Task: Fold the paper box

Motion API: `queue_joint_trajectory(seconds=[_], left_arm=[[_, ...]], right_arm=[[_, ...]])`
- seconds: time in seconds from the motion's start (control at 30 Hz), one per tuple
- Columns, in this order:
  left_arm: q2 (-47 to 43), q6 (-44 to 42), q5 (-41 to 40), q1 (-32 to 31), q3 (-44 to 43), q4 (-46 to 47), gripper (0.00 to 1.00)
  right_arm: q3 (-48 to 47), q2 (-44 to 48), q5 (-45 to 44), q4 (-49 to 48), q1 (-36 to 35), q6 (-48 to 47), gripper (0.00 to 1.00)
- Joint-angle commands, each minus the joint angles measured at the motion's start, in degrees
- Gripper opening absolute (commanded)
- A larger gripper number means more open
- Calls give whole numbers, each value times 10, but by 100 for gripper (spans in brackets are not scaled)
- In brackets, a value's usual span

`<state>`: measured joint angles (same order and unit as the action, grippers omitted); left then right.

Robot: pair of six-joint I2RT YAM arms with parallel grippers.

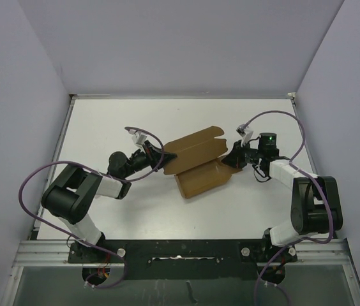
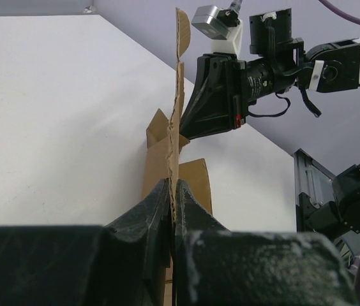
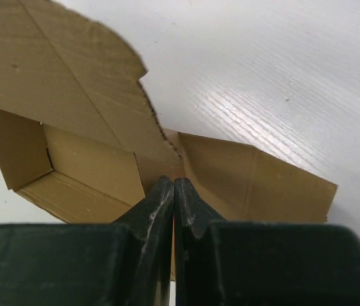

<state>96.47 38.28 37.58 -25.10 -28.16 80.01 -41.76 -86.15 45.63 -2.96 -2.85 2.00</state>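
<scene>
From overhead the paper box (image 1: pixel 196 162) lies near the middle of the white table (image 1: pixel 103 127), only half formed. It is a brown cardboard piece with one broad panel angled toward the far side and a shallower, tray-like part nearer the arm bases. The left gripper (image 1: pixel 161 153) meets it at its left edge and the right gripper (image 1: pixel 232 159) at its right edge, the two dark claws facing each other across it.

That view is too distant to show the grip itself; the wrist cameras do. On the left wrist the cardboard appears edge-on as a thin upright line with a ragged, stepped cut edge. It runs away from the fingers toward the black body of the opposite claw. The left fingers are pressed together on the sheet, with no gap except the board's own thickness.

The right wrist camera shows the inside of the box (hidden from the left one). There is a low-walled tray on the left, a large flap with a rounded corner and a diagonal crease, and a flat flap spreading to the right over the table. The right fingers are likewise closed to a narrow seam, clamping the board where these panels meet.

The cardboard is matte and unprinted. The fingers are dark with pale scuffs, and the tabletop shows a faint streaked grain.
</scene>
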Motion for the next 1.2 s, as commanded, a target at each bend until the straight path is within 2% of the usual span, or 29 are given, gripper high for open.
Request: queue_joint_trajectory(seconds=[0.0,0.33,0.5,0.67,0.73,0.87,0.97,1.07,1.1,1.17], left_arm=[[7,-10,-17,-3,-25,27,0],[19,-7,16,-12,-24,30,0],[26,-6,18,-22,-17,34,0],[26,-7,6,-19,-15,26,0],[24,-12,-1,-13,-17,14,0],[27,-23,-4,0,-17,7,0],[33,-26,2,7,-18,8,0],[42,-25,6,7,-20,12,0],[45,-23,7,7,-21,17,0],[53,-18,8,8,-21,27,0]], right_arm=[[6,0,24,-34,-16,6,0],[-5,-18,-46,-45,-80,-7,0],[-1,-14,-75,-57,-82,-1,0],[-15,-9,-68,-31,-74,-28,0],[-38,-4,-42,20,-71,-75,0],[-97,31,-31,184,-73,-250,0],[-93,76,-2,243,-30,-340,2],[-78,114,60,297,17,-439,8],[-74,127,73,336,26,-493,13],[-64,138,81,408,36,-630,17]])
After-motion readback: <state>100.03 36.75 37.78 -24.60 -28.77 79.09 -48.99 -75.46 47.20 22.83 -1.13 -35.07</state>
